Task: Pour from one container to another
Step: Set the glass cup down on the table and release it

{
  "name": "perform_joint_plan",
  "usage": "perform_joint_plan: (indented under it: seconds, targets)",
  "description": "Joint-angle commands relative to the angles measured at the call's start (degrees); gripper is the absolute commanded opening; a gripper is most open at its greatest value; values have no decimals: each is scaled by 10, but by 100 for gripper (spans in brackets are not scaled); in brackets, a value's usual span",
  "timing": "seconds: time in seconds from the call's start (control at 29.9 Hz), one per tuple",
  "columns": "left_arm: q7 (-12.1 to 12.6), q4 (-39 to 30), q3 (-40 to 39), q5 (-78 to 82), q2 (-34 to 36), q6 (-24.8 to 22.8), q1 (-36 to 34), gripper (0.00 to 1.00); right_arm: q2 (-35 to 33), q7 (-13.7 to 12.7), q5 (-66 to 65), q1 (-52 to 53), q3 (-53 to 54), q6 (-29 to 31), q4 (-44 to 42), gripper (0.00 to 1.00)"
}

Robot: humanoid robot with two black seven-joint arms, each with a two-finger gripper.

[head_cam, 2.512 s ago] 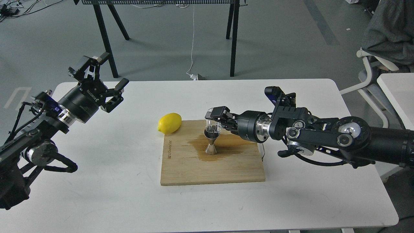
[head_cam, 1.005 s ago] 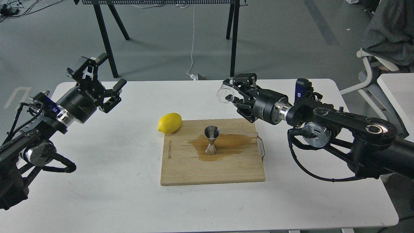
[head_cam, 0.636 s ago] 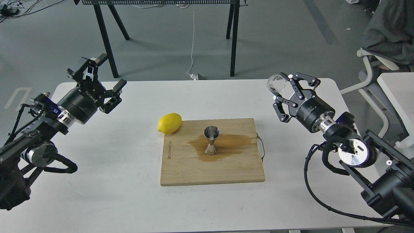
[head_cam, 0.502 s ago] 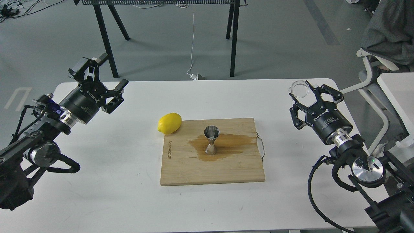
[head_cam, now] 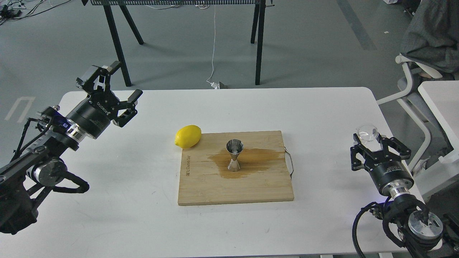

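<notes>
Evidently our right gripper [head_cam: 369, 141] pinches the glass cup [head_cam: 366, 133] upright near the surface's [head_cam: 322, 107] right edge, well apart from the jigger [head_cam: 234, 156] standing in a brown spill, while our left gripper [head_cam: 116, 87] hangs spread, unused.

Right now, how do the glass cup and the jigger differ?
The glass cup is clear; the jigger is shiny steel with a narrow waist. The cup is held in the right gripper at the table's right edge; the jigger stands free on the cutting board, in a brown spill. Both are upright, small and about equally wide.
</notes>
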Motion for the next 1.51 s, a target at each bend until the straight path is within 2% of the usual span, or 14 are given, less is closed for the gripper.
perform_joint_plan:
  seconds: [0.0,0.27,0.37,0.57,0.87,1.0,1.31,1.37,1.47]
  targets:
    - [0,0,0,0,0,0,0,98,8,-1,8,0,0,0,-26,39]
    - [0,4,0,0,-1,0,1,98,44,-4,8,31,-7,-9,-95,39]
    - [0,7,1,1,-1,0,5,98,45,-6,7,52,-12,-29,-114,39]
    - [0,11,0,1,-2,0,5,98,57,-8,7,64,-24,-33,-132,39]
    - [0,11,0,0,-2,0,5,98,62,-8,7,64,-27,-33,-143,46]
    - [0,11,0,0,-2,0,4,98,62,-8,6,64,-27,-33,-144,52]
    - [0,11,-1,0,-2,0,5,98,63,-16,6,73,-27,-33,-165,72]
    - [0,11,0,0,-3,0,5,98,63,-16,6,73,-27,-32,-164,78]
    - [0,11,0,1,-2,0,5,98,63,-16,6,72,-27,-29,-159,94]
